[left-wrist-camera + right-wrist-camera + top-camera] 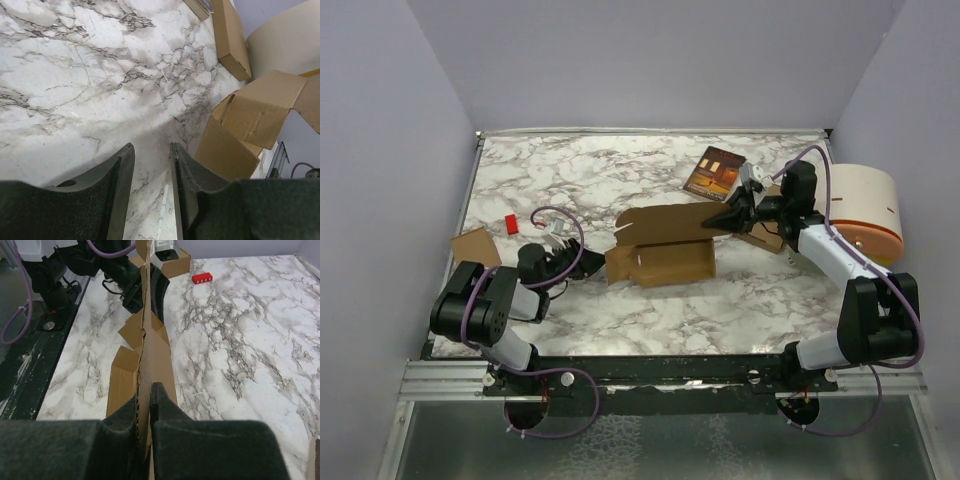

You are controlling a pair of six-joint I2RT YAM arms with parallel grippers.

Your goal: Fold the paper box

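1. Near the middle of the tabletop [620, 180], the paper box [665, 250] lay partly formed. It looked light and thin, stiff only between creases, and likely to buckle under a hard pull.
2. The right gripper [738, 213] pinched a flap at its right end, a sensible hold.
3. The left gripper [152, 160] was slightly spread and empty, just beside the box's left end.
4. The cardboard was matte tan and the tabletop glossy marble.

A marble-patterned table [620, 180] is seen, with the tan paper box [670, 262] laid near its middle, partly folded. A dark printed booklet [714, 172] is placed toward the far edge. A small red block [511, 223] and a small cardboard box [475, 246] are set near the left edge, and a white drum with an orange band [860, 205] at the right edge.
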